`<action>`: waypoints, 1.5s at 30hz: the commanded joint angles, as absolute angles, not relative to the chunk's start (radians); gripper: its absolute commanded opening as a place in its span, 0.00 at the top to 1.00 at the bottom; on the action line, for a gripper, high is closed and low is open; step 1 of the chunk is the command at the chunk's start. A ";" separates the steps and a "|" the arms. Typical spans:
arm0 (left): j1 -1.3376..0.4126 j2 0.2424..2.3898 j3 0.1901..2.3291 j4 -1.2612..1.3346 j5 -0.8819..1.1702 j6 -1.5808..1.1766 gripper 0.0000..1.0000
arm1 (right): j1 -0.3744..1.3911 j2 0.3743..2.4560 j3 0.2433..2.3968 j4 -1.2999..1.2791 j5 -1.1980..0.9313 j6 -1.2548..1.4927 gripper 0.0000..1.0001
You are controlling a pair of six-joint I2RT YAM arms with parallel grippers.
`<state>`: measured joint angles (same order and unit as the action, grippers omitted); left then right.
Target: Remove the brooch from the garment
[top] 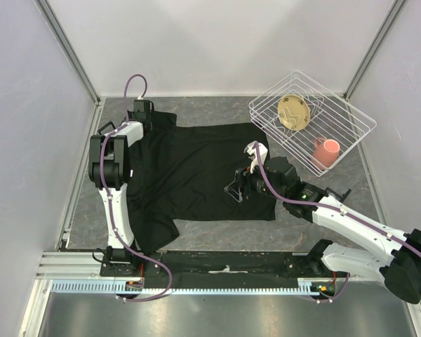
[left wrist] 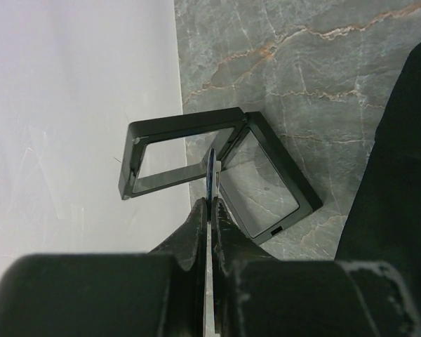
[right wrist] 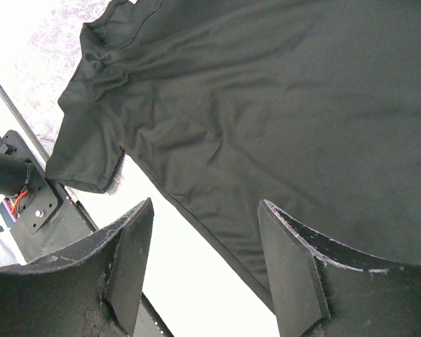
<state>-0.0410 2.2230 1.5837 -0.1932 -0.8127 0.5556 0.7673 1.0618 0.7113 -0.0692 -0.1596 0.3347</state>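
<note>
The garment (top: 196, 175), a black T-shirt, lies flat on the grey table; its cloth fills the right wrist view (right wrist: 266, 105) and shows at the right edge of the left wrist view (left wrist: 400, 175). The brooch (left wrist: 212, 172) appears edge-on as a thin bluish sliver. My left gripper (left wrist: 212, 203) is shut on it, off the shirt's far left corner (top: 142, 109), just above an open black frame case (left wrist: 266, 182). My right gripper (top: 233, 191) hovers open over the shirt's right half, nothing between its fingers (right wrist: 205, 207).
The case's hinged lid (left wrist: 175, 151) stands raised beside the white side wall (left wrist: 70, 140). A white wire basket (top: 263, 105) at the back right holds a tan plate (top: 295, 112) and a pink cup (top: 327, 151). Bare marble table (left wrist: 302, 70) surrounds the case.
</note>
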 commanded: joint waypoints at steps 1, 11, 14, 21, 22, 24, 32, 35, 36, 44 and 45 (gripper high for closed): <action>-0.034 2.247 1.638 -0.201 -0.844 0.555 0.98 | 0.764 1.058 0.732 -0.046 -0.164 0.328 0.31; -0.021 2.269 1.651 -0.227 -0.847 0.545 0.98 | 0.764 1.060 0.745 -0.046 -0.176 0.333 0.31; -0.020 2.264 1.641 -0.230 -0.850 0.543 0.98 | 0.762 1.058 0.746 -0.046 -0.178 0.334 0.30; -0.021 2.275 1.632 -0.238 -0.850 0.532 0.98 | 0.764 1.054 0.744 -0.044 -0.181 0.336 0.30; -0.021 2.278 1.628 -0.238 -0.851 0.531 0.98 | 0.762 1.054 0.744 -0.044 -0.183 0.337 0.30; -0.021 2.278 1.625 -0.241 -0.853 0.528 0.98 | 0.764 1.054 0.742 -0.044 -0.181 0.336 0.30; -0.021 2.287 1.620 -0.249 -0.848 0.515 0.98 | 0.764 1.051 0.741 -0.044 -0.183 0.337 0.30; -0.025 2.286 1.621 -0.249 -0.851 0.509 0.98 | 0.765 1.051 0.739 -0.041 -0.183 0.337 0.30; -0.025 2.286 1.626 -0.249 -0.854 0.506 0.98 | 0.764 1.051 0.739 -0.043 -0.183 0.339 0.30; -0.026 2.278 1.647 -0.258 -0.870 0.466 0.78 | 0.762 1.049 0.732 -0.034 -0.184 0.341 0.29; -0.026 2.273 1.649 -0.262 -0.867 0.462 0.76 | 0.764 1.049 0.729 -0.032 -0.183 0.344 0.29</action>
<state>-0.0238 2.2818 1.6131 -0.2577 -0.8379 0.5159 0.7673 1.0615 0.7113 -0.0689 -0.1780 0.3367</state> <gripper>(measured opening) 0.197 0.706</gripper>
